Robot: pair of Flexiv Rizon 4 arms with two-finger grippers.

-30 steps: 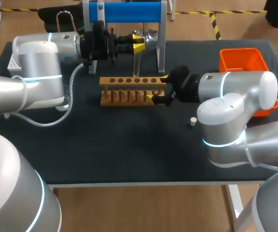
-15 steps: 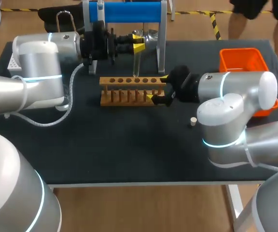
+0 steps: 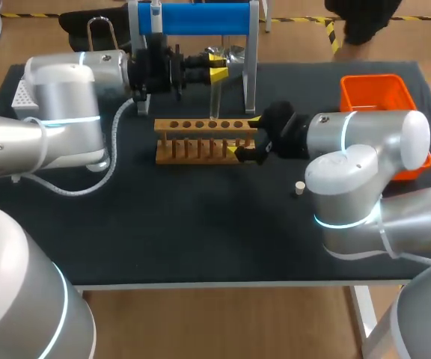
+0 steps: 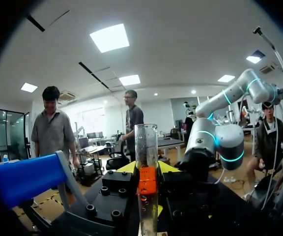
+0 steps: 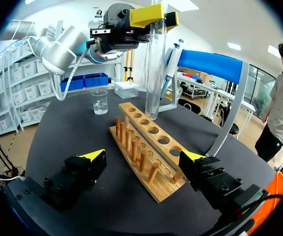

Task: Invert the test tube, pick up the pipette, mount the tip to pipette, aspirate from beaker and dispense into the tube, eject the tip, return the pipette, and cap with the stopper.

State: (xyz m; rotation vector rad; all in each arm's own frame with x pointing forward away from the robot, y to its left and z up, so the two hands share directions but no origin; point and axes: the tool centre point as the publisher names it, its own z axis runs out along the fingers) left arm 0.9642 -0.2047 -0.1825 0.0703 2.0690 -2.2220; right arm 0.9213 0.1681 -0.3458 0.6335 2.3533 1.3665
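Test tube (image 3: 213,101) held upright over the rack; parts follow by size.

- **Worktop** (image 3: 200,232): dark surface carrying everything below.
- **Pipette stand** (image 3: 200,19): blue crossbar, at the far edge.
- **Left tool** (image 3: 215,72): comes in from the left edge and pinches the tube's upper part from two sides. The left wrist view shows the rim uppermost.
- **Right tool** (image 3: 245,136): spread, with one finger on either side of the rack's right end. Whether it touches the rack cannot be told.
- **Rack** (image 3: 200,140): wooden, with one row of holes and one row of pegs, just in front of the stand.
- **Orange bin** (image 3: 376,93): at the far right corner.
- **Beaker** (image 5: 99,102): beyond the rack's far end, toward the left arm.
- **Tube's rounded end:** at or just above a hole in the rack; whether it has entered cannot be told.
- **Stopper** (image 3: 299,188): lies alone toward the right edge, apart from the rack.

Handling, as judged: the tube is clear glass, so light, stiff, smooth and brittle. It is best held high on the wall beneath the rim with a gentle squeeze. That leaves the lower length free to enter the hole. A tilted tube may strike the hole's edge.
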